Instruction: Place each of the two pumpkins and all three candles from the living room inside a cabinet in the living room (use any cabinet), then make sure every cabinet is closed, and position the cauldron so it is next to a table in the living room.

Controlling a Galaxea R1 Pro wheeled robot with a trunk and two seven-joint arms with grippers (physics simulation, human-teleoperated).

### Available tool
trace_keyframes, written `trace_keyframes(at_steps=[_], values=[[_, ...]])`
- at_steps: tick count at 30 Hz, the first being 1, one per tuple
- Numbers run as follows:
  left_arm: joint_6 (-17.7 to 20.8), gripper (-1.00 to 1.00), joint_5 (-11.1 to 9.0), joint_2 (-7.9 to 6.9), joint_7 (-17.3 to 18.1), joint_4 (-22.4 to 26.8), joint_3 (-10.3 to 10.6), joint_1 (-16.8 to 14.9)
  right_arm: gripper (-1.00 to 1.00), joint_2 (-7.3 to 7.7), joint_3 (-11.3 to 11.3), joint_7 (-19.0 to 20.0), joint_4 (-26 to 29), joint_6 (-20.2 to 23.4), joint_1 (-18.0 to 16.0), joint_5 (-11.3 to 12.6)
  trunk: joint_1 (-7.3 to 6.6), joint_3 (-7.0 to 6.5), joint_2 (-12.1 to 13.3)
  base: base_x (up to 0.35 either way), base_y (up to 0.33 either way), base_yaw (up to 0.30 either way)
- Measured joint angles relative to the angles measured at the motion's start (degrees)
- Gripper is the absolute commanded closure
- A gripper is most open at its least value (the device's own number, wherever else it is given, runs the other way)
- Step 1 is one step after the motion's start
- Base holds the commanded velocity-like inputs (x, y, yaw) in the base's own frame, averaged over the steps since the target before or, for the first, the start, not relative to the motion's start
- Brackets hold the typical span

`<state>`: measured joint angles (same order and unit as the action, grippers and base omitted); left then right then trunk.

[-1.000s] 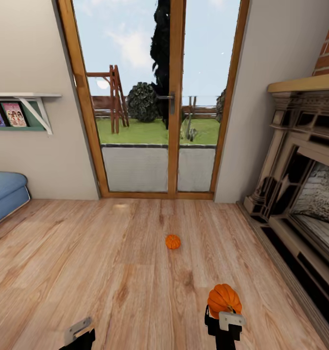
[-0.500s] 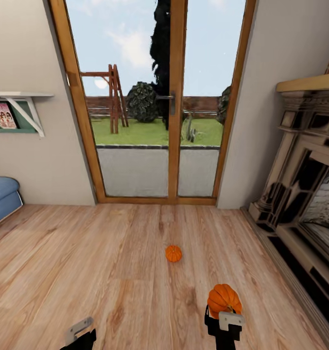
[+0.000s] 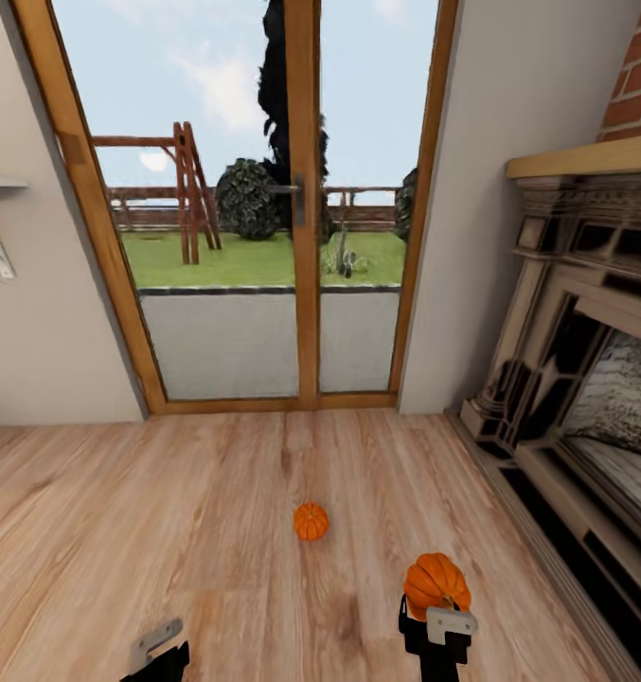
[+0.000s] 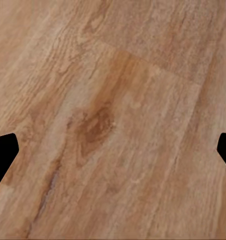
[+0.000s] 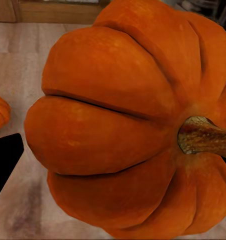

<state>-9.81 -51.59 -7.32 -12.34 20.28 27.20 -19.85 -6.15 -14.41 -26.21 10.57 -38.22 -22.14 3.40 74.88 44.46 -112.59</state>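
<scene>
The right claw (image 3: 436,606) is pinching one pumpkin (image 3: 436,581), which sits at about 5 o'clock in the head view; in the right wrist view the same pumpkin (image 5: 133,120) shows very close, with its brown stem (image 5: 205,137) pointing away to one side. The second pumpkin (image 3: 311,521) lies alone on the wood plank floor (image 3: 121,530), a little below the centre of the head view, at about 10 o'clock from the held one and clearly apart from it. It also shows small at the edge of the right wrist view (image 5: 0,112).

Compared with the pictures of one second ago, the whole view has shifted: the glass doors (image 3: 301,208) and the loose pumpkin now sit more to the left and lower, the blue sofa is gone from the 9 o'clock side, and the fireplace (image 3: 585,379) at 3 o'clock takes more space. This is the camera moving, not the things; I judge the robot is rolling forward and turning a little, toward the pumpkin on the floor.

The left claw (image 3: 159,649) is at 7 o'clock and carries nothing; its dark tips (image 4: 4,155) stand far apart at the two edges of the left wrist view, so it is spread wide over bare floor. That makes it the free one for the second pumpkin, probably the next step, before both go to a cabinet
</scene>
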Motion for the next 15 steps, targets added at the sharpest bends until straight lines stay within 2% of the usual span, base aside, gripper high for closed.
trace_keyframes(at_steps=[9,15], values=[[-0.04,-1.0,0.07,0.0,0.0,-0.34,0.08,0.0,1.0,0.0,0.0,-0.01,0.0,0.0,-0.01,0.0,0.0,0.0,0.0,0.331,-0.126,-0.261],[-0.04,-1.0,0.07,-0.01,-0.02,-0.33,0.09,0.01,1.0,-0.01,0.0,0.01,-0.02,0.0,-0.02,0.0,0.0,0.0,0.0,0.331,-0.125,-0.054]])
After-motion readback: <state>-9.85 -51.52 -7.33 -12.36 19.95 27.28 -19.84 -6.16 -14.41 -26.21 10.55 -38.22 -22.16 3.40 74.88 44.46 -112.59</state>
